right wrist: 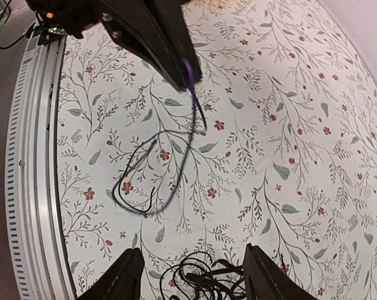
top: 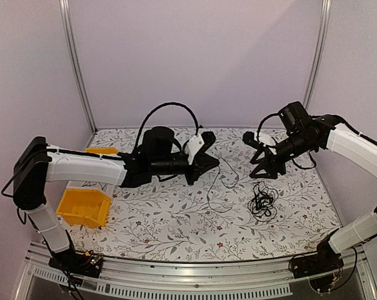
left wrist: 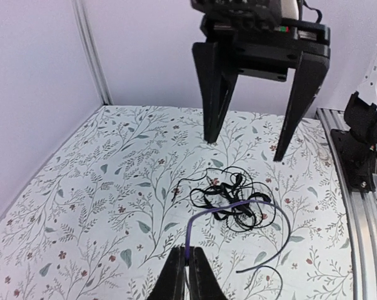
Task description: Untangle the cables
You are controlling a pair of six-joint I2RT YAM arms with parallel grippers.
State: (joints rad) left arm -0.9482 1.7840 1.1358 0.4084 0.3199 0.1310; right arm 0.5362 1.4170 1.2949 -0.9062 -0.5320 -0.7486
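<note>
left tool (left wrist: 188,259) clamped on one purplish cable (left wrist: 197,219); right tool (left wrist: 246,149) stands apart above the bundle (left wrist: 229,195). the held cable hangs free of the tangle, so pulling it won't drag the tangle tighter.

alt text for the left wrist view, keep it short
The left gripper, shut, pinches one thin purplish cable that arcs toward a tangle of black cables on a floral table. The right gripper hangs open above the tangle.

My right gripper (right wrist: 194,250) is matt black plastic. The cables (left wrist: 229,200) look smooth and rubbery, the floral table cover (top: 169,219) matt cloth.
</note>
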